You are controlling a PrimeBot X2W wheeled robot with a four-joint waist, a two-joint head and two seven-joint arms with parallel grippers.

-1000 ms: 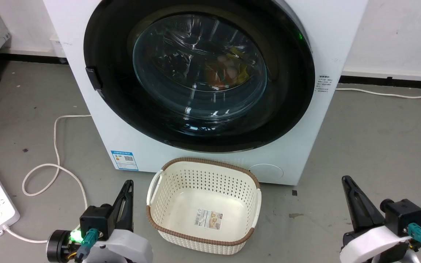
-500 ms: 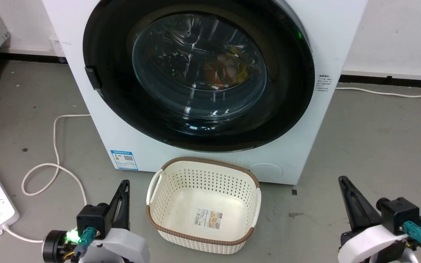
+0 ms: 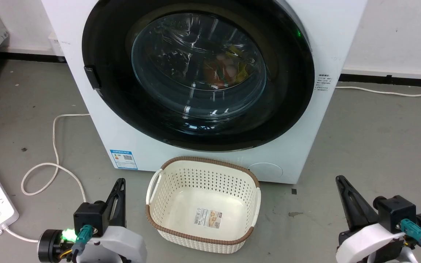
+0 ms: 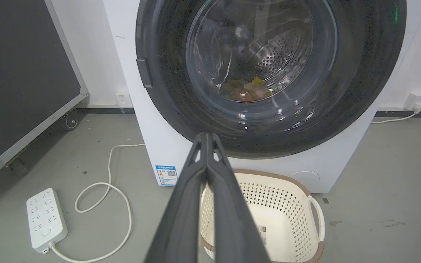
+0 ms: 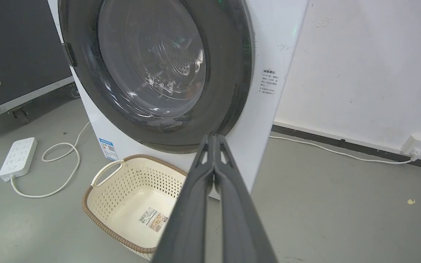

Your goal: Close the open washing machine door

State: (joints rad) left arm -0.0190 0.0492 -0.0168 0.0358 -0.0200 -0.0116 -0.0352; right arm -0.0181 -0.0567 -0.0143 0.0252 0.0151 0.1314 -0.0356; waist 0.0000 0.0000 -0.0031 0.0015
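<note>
Both left gripper (image 4: 206, 135) and right gripper (image 5: 214, 136) are hanging low with fingers pressed together; one glossy round door (image 3: 196, 73) is sitting flush on the white boxy washer (image 3: 342, 33); one perforated cream basket (image 3: 210, 160) is lying just before it; right wrist view is adding a wall socket (image 5: 417, 142), left wrist view a black case (image 4: 20, 65).

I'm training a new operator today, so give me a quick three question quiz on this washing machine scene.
1. True or false: the washing machine door is shut against the washing machine.
2. The cream basket holds: A towels, B just a label, C a bottle.
3. Fill in: the fingers of the left gripper and the right gripper are pressed ____.
Key: 1 true; 2 B; 3 together.
</note>
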